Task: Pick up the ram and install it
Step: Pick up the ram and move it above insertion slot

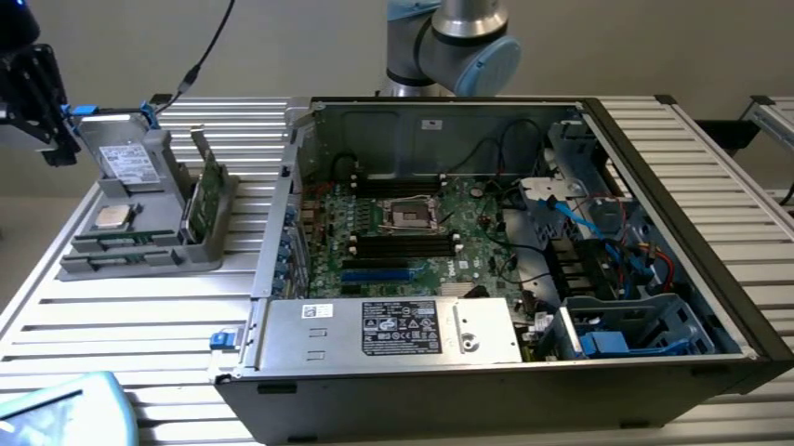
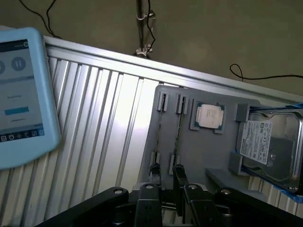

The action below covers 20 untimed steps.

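Ribbed metal counter, ram edge-up in grey tray. Claw apart, empty, nearby. Could clip the stick's edge if lowered askew.

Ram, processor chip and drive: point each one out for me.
ram (image 1: 208, 200), exterior view, face of the upright green board.
processor chip (image 2: 209, 116), wrist view, centre of its silver lid.
drive (image 2: 277, 142), wrist view, bare metal top beside the label.
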Available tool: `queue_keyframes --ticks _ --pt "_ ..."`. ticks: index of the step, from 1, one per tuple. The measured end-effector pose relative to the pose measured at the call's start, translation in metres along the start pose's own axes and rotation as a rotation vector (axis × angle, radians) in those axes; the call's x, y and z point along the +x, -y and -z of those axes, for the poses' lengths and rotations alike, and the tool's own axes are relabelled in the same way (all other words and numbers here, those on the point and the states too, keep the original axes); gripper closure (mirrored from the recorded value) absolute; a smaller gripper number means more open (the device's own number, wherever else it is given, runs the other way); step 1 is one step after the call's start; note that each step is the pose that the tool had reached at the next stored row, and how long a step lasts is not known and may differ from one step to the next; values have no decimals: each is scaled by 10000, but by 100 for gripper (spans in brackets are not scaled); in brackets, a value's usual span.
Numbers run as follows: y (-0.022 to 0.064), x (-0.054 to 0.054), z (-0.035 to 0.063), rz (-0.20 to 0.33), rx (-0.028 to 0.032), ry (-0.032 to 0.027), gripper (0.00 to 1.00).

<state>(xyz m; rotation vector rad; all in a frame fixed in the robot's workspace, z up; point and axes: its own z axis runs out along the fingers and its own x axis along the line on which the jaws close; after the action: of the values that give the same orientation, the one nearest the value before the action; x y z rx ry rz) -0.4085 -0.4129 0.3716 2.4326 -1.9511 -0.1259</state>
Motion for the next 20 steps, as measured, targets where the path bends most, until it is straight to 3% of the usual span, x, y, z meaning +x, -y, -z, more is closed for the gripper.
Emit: queue_keyframes --ticks 4,9,20 --pt "-9 -2 -2 121 15 -34 73" --pt "-24 -5 -14 107 38 -41 55" --pt "-47 -7 -103 -686 86 10 55"
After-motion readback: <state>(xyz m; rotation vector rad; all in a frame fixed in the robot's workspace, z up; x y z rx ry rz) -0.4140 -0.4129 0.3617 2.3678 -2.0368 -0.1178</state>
